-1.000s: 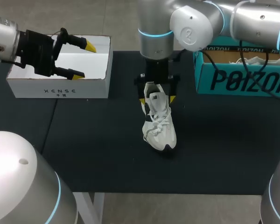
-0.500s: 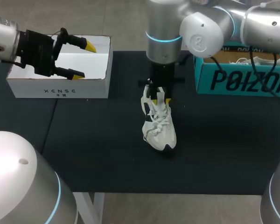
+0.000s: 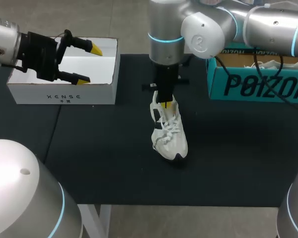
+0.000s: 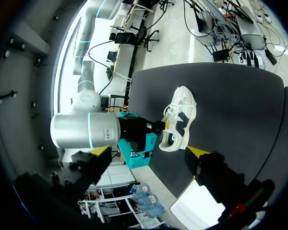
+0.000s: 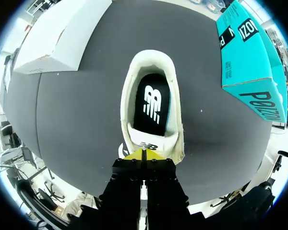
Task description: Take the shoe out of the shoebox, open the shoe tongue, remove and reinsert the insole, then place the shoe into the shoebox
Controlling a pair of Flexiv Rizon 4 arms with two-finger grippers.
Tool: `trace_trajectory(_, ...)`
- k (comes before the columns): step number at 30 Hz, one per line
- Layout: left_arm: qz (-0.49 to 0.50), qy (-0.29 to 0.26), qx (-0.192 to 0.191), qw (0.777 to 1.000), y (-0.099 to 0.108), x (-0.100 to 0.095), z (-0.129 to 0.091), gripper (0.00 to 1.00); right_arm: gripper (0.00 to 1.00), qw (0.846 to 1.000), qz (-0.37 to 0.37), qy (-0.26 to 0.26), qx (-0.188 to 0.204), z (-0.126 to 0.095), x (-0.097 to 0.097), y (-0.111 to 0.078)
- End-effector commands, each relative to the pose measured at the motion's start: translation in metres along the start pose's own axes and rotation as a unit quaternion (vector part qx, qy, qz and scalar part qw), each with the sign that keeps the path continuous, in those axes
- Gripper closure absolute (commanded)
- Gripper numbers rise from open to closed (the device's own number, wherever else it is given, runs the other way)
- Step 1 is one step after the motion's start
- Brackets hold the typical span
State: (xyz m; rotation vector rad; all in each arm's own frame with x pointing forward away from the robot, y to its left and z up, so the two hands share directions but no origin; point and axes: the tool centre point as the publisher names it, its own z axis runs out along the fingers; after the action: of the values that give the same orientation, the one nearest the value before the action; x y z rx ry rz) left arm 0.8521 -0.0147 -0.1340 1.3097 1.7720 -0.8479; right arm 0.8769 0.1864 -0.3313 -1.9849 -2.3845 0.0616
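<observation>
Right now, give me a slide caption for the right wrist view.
Closed right gripper at the tongue of the white shoe, black insole showing inside; teal shoebox beside it.

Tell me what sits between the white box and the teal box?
The white shoe, standing on the black table under the right arm; the head view shows it.

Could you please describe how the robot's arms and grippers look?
The left arm and right arm are rounded silver-grey tubes with glowing cyan rings at joints. The right arm has a round logo on one joint cap; a black cable hangs beneath it. The left gripper and right gripper are black, each with two yellow-tipped fingers.
</observation>
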Motion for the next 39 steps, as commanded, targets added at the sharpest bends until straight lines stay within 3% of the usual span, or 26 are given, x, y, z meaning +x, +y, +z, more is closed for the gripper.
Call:
trace_trajectory(1, 0.001, 0.000, 0.001, 1.000, 0.001, 0.000, 0.001, 0.00, 1.00, 0.993, -0.096, 0.031, -0.058, -0.035, -0.004, -0.009)
trace_trajectory(3, 0.001, 0.000, 0.001, 1.000, 0.001, 0.000, 0.001, 0.00, 1.00, 0.983, -0.158, 0.030, -0.086, -0.048, -0.008, -0.009)
trace_trajectory(5, 0.001, 0.000, 0.001, 1.000, 0.001, 0.000, 0.001, 0.00, 1.00, 0.958, -0.256, 0.084, -0.096, -0.058, -0.013, -0.006)
trace_trajectory(6, 0.001, 0.000, 0.001, 1.000, 0.001, 0.000, 0.001, 0.00, 1.00, 0.934, -0.330, 0.100, -0.092, -0.064, -0.013, -0.007)
trace_trajectory(7, 0.001, 0.000, 0.001, 1.000, 0.001, 0.000, 0.001, 0.00, 1.00, 0.900, -0.410, 0.125, -0.071, -0.068, -0.011, -0.009)
trace_trajectory(8, 0.001, 0.000, 0.001, 1.000, 0.001, 0.000, 0.001, 0.00, 1.00, 0.886, -0.453, 0.086, -0.053, -0.076, -0.009, -0.013)
trace_trajectory(27, 0.001, 0.000, 0.001, 1.000, 0.001, 0.000, 0.001, 0.00, 1.00, 0.886, -0.453, 0.086, -0.053, -0.076, -0.009, -0.013)
trace_trajectory(29, 0.001, 0.000, 0.001, 1.000, 0.001, 0.000, 0.001, 0.00, 1.00, 0.873, -0.481, 0.067, -0.049, -0.074, -0.013, -0.009)
trace_trajectory(34, 0.001, 0.000, 0.001, 1.000, 0.001, 0.000, 0.001, 0.00, 1.00, 0.872, -0.486, 0.033, -0.055, -0.066, -0.026, 0.011)
trace_trajectory(39, 0.001, 0.000, 0.001, 1.000, 0.001, 0.000, 0.001, 0.00, 1.00, 0.866, -0.495, 0.034, -0.058, -0.051, -0.028, 0.034)
